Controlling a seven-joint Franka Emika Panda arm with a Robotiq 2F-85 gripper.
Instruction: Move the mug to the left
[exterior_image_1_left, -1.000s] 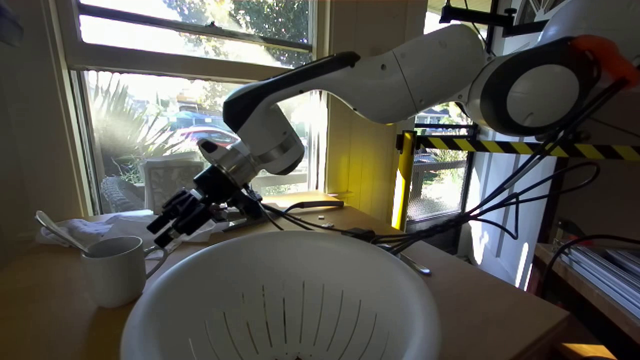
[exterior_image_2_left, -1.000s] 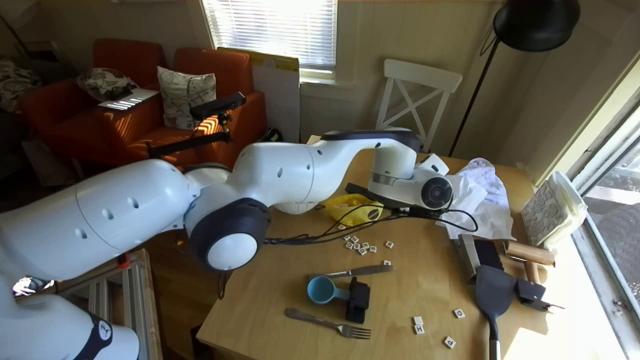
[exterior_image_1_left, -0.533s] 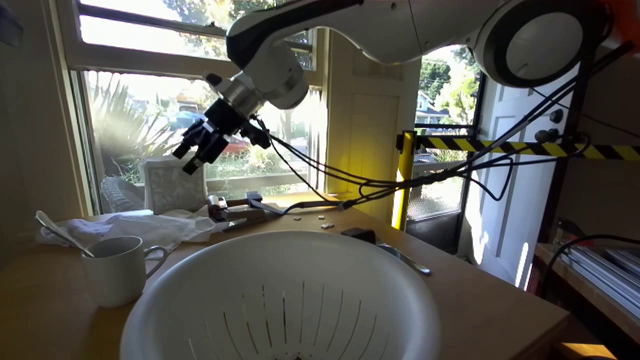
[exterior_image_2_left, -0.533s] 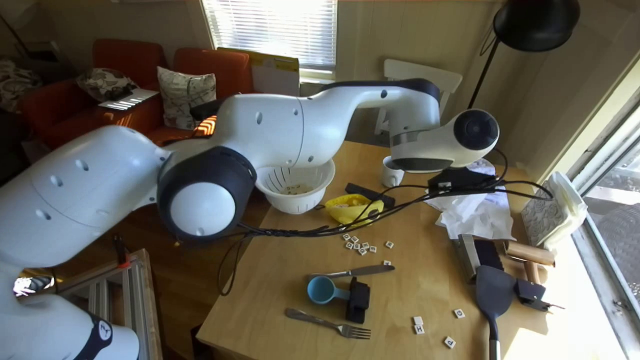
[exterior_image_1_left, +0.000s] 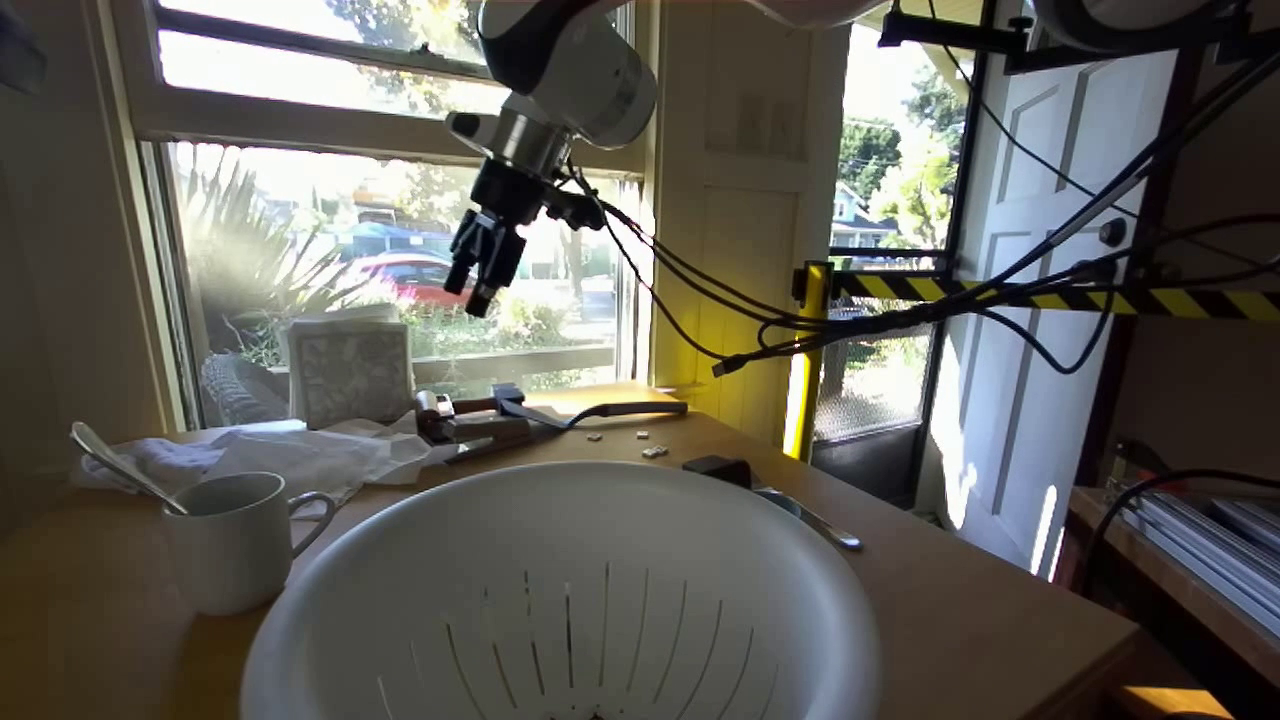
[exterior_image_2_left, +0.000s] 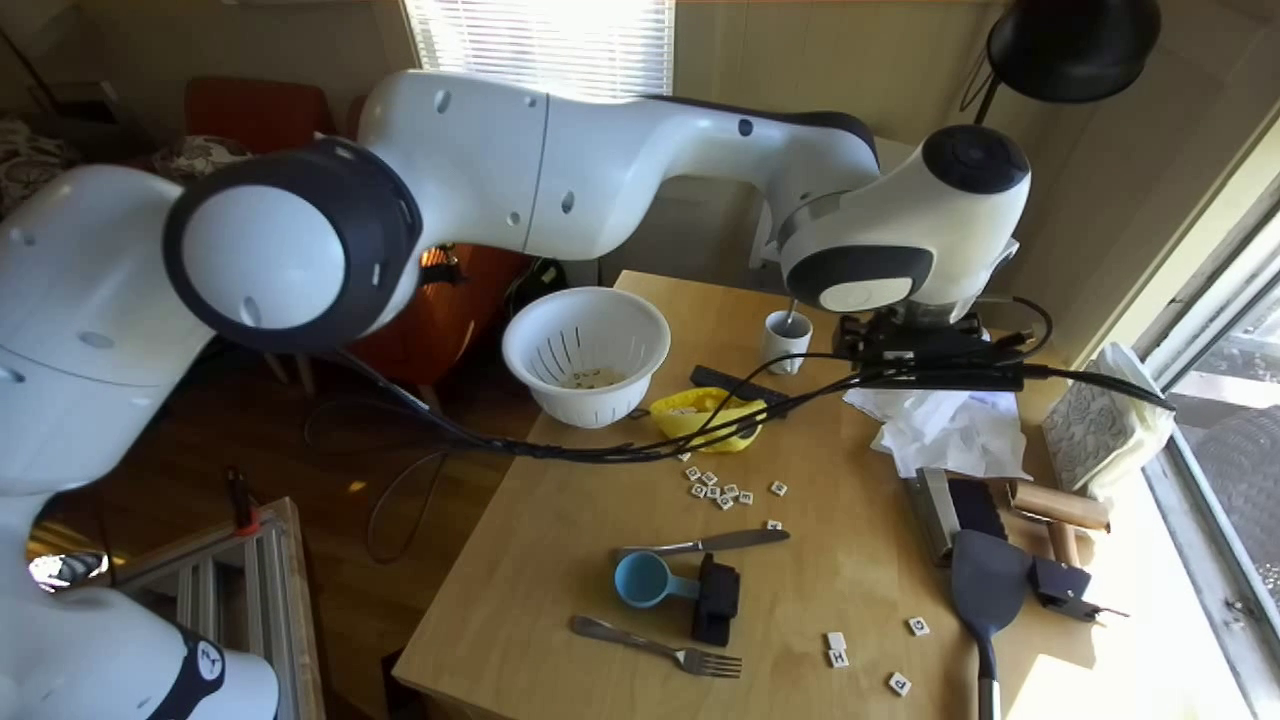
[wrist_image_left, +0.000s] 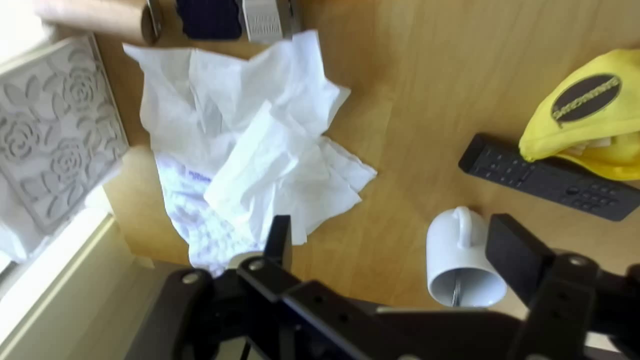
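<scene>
Plainly, in the wrist view, the gripper (wrist_image_left: 392, 235) has its jaws spread wide and holds nothing. Below and apart from its fingers (wrist_image_left: 515, 257), nearer the one at that view's right, is the mug (wrist_image_left: 446, 250), with a utensil (wrist_image_left: 456, 290) inside. I can't tell whether it already stands where it should; if a grasp is yet to come, the gripper would do best to shift toward that finger's side, turn so that the handle (wrist_image_left: 465, 230) falls outside the closing line, and come down slowly and straight without knocking the utensil.

In an exterior view the mug stands upright on the table (exterior_image_1_left: 960, 600), well below the gripper, its handle on the gripper's side and the utensil leaning away. The fingers point downward with a slight slant, high over the table.

In an exterior view the arm (exterior_image_2_left: 590, 180) stretches out roughly level, then bends down at its far end; the fingers don't show there.
</scene>
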